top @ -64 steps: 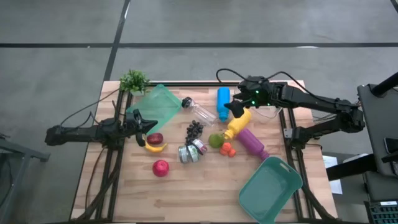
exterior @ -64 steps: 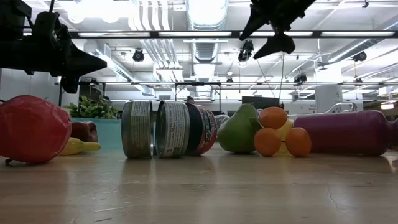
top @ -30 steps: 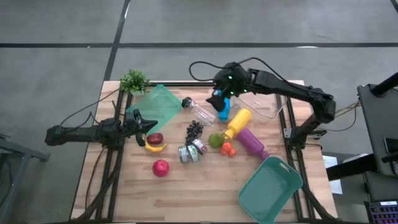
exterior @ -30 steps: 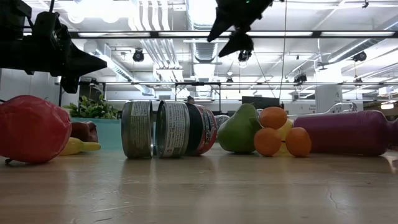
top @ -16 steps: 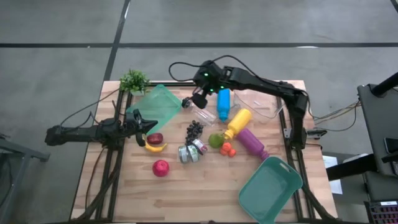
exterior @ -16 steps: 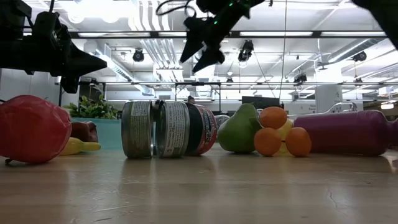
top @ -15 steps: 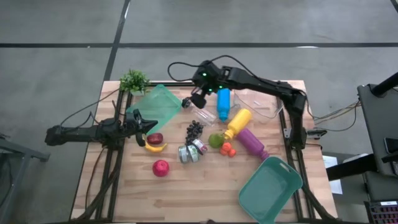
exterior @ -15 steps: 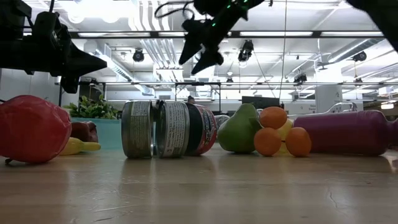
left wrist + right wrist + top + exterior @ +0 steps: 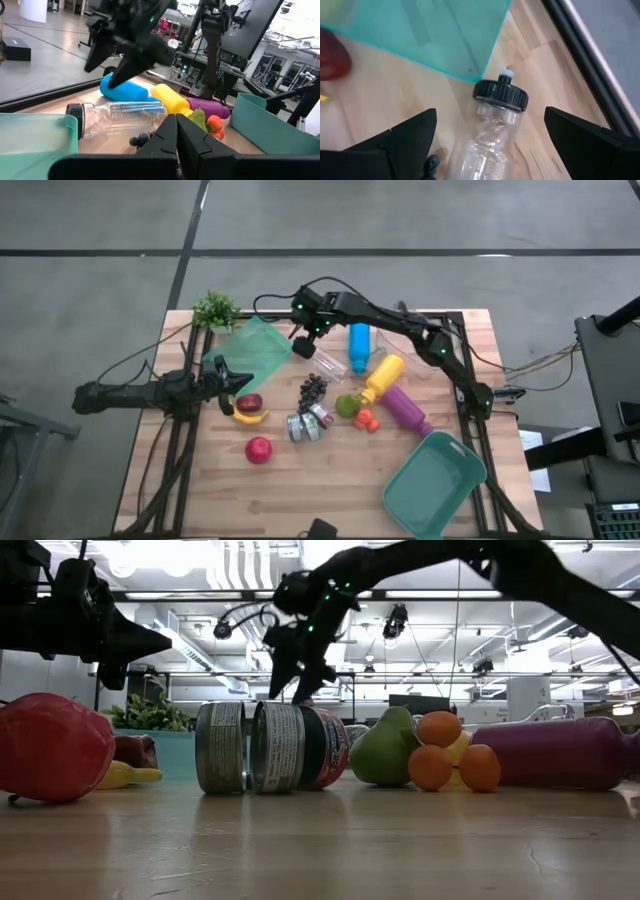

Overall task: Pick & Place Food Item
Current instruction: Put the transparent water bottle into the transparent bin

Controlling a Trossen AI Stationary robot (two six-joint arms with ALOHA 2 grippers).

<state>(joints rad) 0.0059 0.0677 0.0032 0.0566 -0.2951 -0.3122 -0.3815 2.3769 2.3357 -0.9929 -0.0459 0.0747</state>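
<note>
Our right hand [image 9: 303, 340], fingers spread wide and empty, hovers directly over the cap end of the clear bottle [image 9: 323, 361], which lies far-centre on the surface [image 9: 330, 490], its long axis running near-right.

No text, brand or number can be read anywhere. The 3 cans [image 9: 270, 747] in the low view carry printed labels, but the print is too small to make out.
</note>
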